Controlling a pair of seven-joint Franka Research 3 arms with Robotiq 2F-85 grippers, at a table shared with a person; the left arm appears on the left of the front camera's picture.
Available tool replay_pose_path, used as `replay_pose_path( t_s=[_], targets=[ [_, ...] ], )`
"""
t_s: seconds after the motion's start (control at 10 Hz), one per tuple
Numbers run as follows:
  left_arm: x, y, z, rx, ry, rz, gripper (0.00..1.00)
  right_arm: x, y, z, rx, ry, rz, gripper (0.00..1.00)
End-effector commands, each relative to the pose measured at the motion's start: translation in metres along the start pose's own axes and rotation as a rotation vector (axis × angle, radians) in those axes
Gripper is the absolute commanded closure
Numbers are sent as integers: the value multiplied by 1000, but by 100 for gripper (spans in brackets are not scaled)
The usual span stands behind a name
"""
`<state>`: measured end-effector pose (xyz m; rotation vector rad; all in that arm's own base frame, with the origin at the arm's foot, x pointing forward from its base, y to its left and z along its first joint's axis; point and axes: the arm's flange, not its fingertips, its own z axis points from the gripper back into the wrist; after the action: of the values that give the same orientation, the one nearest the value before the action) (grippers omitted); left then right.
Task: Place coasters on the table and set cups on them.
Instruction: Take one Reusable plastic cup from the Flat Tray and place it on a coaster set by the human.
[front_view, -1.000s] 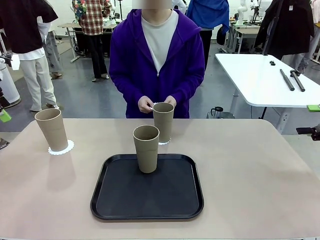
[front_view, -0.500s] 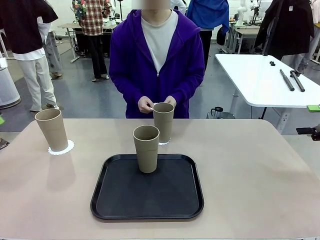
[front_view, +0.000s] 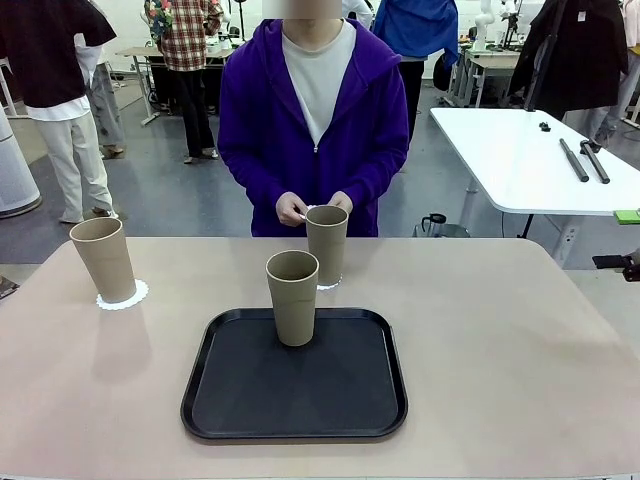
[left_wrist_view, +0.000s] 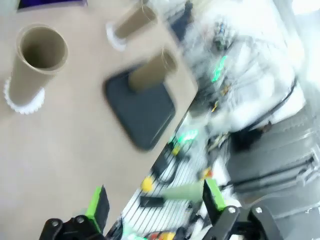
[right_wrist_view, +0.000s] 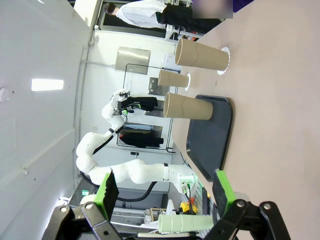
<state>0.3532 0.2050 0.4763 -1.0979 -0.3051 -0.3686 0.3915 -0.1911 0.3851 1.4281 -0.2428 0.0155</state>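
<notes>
Status: two of three cups are seated.
- Left cup (front_view: 103, 258) stands on its coaster (front_view: 124, 296) at the frame's left.
- Far cup (front_view: 326, 243) stands on a second coaster (front_view: 327, 285) at upper centre, just in front of the person's hands (front_view: 314, 208).
- Third cup (front_view: 292, 297) stands upright on the black tray (front_view: 295, 400) at centre frame, with no coaster under it.
- The hands pinch something small and white. I take it for the last coaster, but it is too small to be sure.

Right end effector (right_wrist_view: 165, 192): fingers spread wide, nothing between them, well off the desk (front_view: 520, 340). Left end effector (left_wrist_view: 155, 202): also spread and empty, though that view is blurred.

Step in hand, as I read it: third cup onto a coaster not yet laid.

Plan:
1. Wait until the coaster lies flat on bare desk; the right half of the frame is free.
2. Approach the third cup side-on, below the rim, jaws square across the taper.
3. Close gently; I judge the wall may flex.
4. Lift straight up, clear of the tray lip, before traversing.
5. Lower it centred so the scalloped edge shows all round, and release once the base sits flat.
6. Keep clear of the far cup, which stands near behind.
</notes>
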Motion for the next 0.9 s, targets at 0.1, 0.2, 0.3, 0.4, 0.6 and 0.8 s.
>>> replay_pose_path(
  t_s=[0.1,0.2,0.3,0.4,0.6,0.8],
  targets=[
    [-11,66,15,-171,-238,162,0,0,1,0,4,2,3,0],
    [-14,84,19,-184,-215,224,0,0,1,0,4,2,3,0],
    [-14,97,23,-179,-195,286,0,0,1,0,4,2,3,0],
    [-18,101,23,-149,-188,275,0,0,1,0,4,2,3,0],
    [-31,109,25,-152,-212,312,0,0,1,0,4,2,3,0],
    [-37,123,32,-152,-222,348,0,0,1,0,4,2,3,0]
  ],
)
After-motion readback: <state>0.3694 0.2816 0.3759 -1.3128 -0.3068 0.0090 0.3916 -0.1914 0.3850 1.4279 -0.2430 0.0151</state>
